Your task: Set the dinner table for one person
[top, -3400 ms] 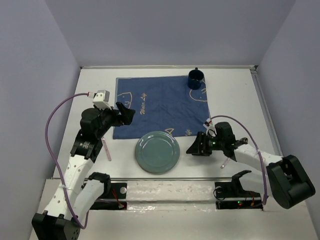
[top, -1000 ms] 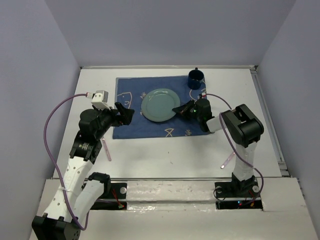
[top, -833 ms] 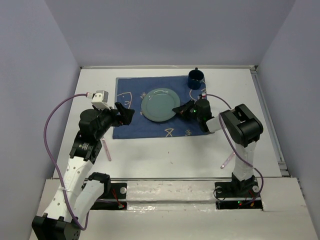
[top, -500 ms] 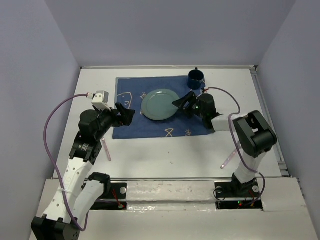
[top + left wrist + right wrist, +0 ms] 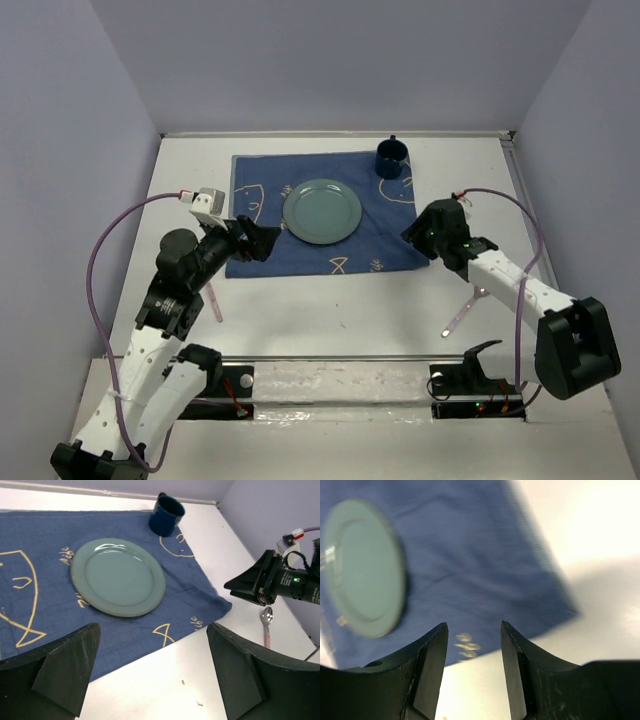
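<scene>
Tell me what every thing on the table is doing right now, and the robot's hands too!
plate: flat on the blue cloth, empty.
mug: upright on the cloth's far right corner.
blue cloth: spread flat.
pink spoon: lying on bare table, right of the cloth.
pink utensil: lying on bare table by the left arm.
left gripper: jaws open, empty.
right gripper: jaws open, empty.
</scene>
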Controlling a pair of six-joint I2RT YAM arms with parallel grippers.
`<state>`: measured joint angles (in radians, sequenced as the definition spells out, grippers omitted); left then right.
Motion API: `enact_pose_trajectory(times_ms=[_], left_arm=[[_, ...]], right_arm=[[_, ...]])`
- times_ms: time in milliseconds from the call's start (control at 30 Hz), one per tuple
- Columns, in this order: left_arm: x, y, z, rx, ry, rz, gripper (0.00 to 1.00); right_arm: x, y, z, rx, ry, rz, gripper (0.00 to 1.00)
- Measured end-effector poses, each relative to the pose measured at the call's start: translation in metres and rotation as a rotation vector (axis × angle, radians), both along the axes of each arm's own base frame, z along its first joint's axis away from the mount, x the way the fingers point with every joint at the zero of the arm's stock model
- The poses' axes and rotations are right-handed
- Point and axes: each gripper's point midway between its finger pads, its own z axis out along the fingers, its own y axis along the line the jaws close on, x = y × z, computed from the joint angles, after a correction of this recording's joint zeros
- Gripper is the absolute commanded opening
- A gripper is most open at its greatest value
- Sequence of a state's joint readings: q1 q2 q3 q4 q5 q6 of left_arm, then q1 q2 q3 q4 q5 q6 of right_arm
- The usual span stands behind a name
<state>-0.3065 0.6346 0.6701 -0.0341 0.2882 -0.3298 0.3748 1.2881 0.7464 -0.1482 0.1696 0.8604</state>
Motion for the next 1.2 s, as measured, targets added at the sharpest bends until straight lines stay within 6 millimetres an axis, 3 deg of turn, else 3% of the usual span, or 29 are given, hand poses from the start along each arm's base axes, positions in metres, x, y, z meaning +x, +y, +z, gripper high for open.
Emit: enact_pose_trajectory(times_ms=[167, 267, 400, 533, 633, 667, 933, 1200], left_arm=[[-0.02, -0.013, 0.016, -0.02, -0.059, -0.067, 0.99], [-0.03, -0.02, 0.022, -0.022, -0.084, -0.099, 0.99], [-0.044, -0.026, 0.025, -0.017, -0.105, -0.126, 0.99], [-0.054, -0.026, 0.029, -0.015, -0.129, -0.131, 0.99], [-0.062, -0.027, 0.033, -0.016, -0.151, -0.139, 0.99], [-0.064, -0.028, 0.034, -0.016, -0.155, -0.144, 0.99], [-0.076, -0.032, 0.034, -0.009, -0.167, -0.176, 0.99], [-0.082, -0.034, 0.039, -0.013, -0.18, -0.193, 0.99]], right_arm=[[-0.045, -0.065, -0.016, -0.088, 0.179, -0.194, 0.5], [-0.076, -0.086, -0.011, -0.142, 0.269, -0.262, 0.47], [-0.102, -0.107, -0.002, -0.216, 0.375, -0.342, 0.47], [-0.13, -0.127, -0.018, -0.256, 0.512, -0.447, 0.41], [-0.155, -0.139, -0.038, -0.287, 0.635, -0.508, 0.56], [-0.16, -0.143, -0.043, -0.301, 0.675, -0.53, 0.68], [-0.171, -0.162, -0.063, -0.353, 0.835, -0.627, 0.62], [-0.161, -0.154, -0.088, -0.296, 0.852, -0.63, 0.56]])
